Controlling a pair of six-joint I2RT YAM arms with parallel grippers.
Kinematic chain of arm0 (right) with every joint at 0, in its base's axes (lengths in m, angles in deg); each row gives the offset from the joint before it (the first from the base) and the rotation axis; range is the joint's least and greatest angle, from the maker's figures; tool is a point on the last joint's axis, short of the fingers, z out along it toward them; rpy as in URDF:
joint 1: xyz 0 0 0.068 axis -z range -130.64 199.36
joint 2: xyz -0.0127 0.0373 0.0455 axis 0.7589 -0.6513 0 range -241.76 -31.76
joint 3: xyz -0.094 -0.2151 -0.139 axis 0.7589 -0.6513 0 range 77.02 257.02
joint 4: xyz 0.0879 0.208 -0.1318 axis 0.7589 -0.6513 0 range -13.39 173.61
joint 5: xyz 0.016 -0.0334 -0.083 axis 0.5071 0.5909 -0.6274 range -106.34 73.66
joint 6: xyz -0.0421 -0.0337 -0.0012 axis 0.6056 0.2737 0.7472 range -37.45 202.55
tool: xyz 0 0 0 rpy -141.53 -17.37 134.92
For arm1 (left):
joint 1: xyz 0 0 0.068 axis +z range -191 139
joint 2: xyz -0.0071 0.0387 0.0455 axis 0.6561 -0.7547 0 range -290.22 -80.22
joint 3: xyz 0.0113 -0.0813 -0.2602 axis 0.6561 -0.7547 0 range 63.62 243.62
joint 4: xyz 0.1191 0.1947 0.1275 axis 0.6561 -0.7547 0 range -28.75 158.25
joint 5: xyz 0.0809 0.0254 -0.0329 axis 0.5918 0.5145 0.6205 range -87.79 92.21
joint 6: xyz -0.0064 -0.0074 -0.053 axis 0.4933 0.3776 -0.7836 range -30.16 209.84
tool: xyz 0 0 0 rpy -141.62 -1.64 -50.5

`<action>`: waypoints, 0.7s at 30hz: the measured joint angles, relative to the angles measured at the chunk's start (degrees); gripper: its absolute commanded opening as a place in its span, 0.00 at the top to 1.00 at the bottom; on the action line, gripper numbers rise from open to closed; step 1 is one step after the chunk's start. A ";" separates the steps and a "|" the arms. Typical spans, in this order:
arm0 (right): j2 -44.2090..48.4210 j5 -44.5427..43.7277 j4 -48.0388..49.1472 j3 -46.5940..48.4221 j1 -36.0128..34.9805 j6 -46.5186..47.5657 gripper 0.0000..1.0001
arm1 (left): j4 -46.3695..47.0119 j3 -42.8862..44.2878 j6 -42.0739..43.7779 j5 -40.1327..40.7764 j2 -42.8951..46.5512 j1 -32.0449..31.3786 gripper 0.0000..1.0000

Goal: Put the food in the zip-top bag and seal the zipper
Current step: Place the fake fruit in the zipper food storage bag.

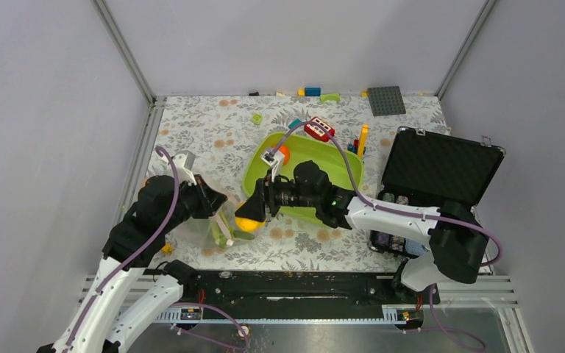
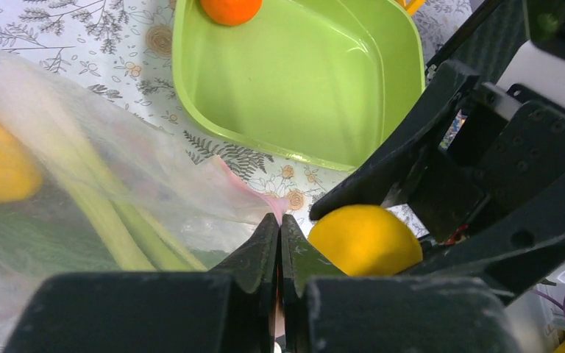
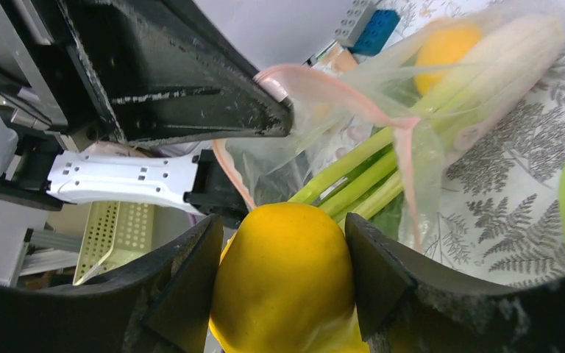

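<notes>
The right gripper (image 3: 283, 237) clamped a yellow fruit (image 3: 283, 287) at the mouth of the zip-top bag (image 3: 441, 103), which the left gripper (image 2: 278, 224) pinched shut-fingered by its zipper (image 3: 406, 162). The leek (image 3: 353, 173) and a second yellow fruit (image 3: 445, 44) lay inside the bag, and the orange-red fruit (image 2: 229, 9) sat in the green tray (image 2: 191, 95).
</notes>
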 measured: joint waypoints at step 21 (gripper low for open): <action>-6.71 -25.42 -10.45 5.20 -5.01 -15.93 0.58 | 4.44 -3.04 -0.46 -8.79 -0.09 0.04 1.00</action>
